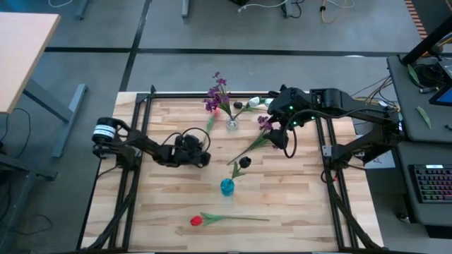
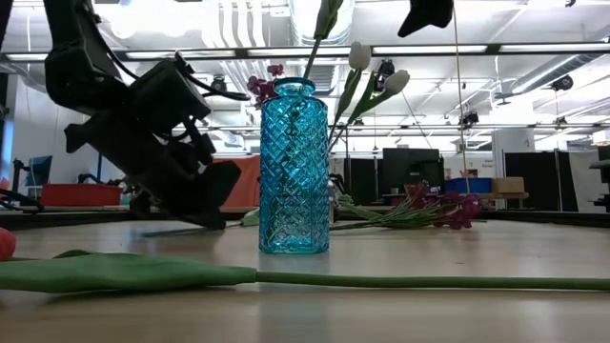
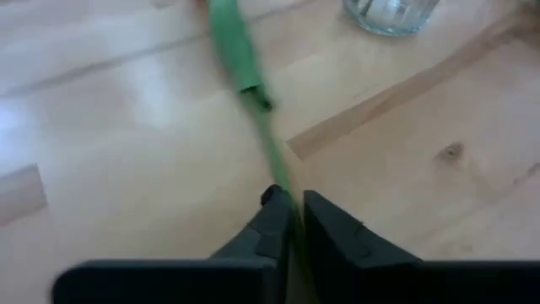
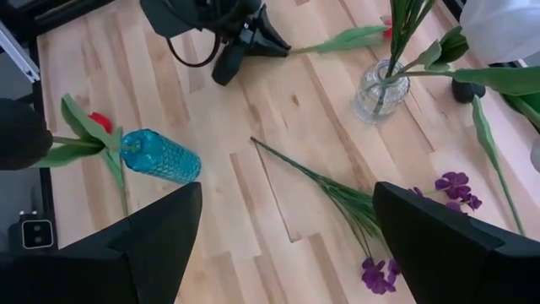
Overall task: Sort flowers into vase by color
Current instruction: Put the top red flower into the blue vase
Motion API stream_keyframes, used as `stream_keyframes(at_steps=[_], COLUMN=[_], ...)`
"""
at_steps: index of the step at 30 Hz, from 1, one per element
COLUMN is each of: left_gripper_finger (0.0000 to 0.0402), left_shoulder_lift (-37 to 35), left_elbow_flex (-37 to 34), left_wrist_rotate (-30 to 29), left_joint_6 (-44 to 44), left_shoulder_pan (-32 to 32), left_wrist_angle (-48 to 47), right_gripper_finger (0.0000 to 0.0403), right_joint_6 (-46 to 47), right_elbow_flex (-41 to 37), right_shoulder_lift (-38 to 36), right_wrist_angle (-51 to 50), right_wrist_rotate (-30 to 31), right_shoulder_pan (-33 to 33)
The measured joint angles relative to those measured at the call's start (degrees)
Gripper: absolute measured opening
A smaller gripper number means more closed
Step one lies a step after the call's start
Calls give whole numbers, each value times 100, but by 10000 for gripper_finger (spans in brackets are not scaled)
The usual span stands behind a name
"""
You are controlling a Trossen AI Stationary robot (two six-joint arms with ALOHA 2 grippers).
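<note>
green stem (image 3: 253,93) blurred, flower head cut off (top edge)

A red tulip (image 1: 197,221) lies flat near the counter's front edge, its long green stem pointing right. A purple-clustered flower (image 1: 258,137) lies diagonally at mid-counter, its head up and to the right. Purple flowers (image 1: 215,93) stand upright in a clear glass vase (image 1: 232,124) at the back. A near-black bloom (image 1: 244,162) leans from the blue patterned vase (image 1: 227,186). Another green stem (image 3: 245,76) lies flat beside the clear vase, its end pinched in the left hand (image 3: 291,221)
</note>
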Motion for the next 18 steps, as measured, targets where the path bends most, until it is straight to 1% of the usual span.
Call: stream_keyframes(at_steps=[4, 8, 12, 15, 18], left_gripper_finger=[13, 3, 7, 12, 28], left_shoulder_lift=[-501, -1191, -1850, -2195, -2390], left_elbow_flex=[-10, -14, -30, -39, -40], left_wrist_rotate=[544, 1299, 1859, 2110, 2381], left_joint_6=[-138, -381, -537, -563, -583], left_shoulder_pan=[-5, -45, -179, -422, -669], left_wrist_angle=[-572, -1530, -2550, -3067, -3337], right_gripper_finger=[341, 341, 341, 341, 341], right_joint_6=[-55, -66, -147, -199, -214], right_elbow_flex=[0, 0, 0, 0, -2], right_shoulder_lift=[0, 0, 0, 0, 0], right_wrist_angle=[-4, -2, -4, -4, -4], right_wrist_rotate=[-3, -2, -4, -3, -4], right_shoulder_pan=[0, 0, 0, 0, 0])
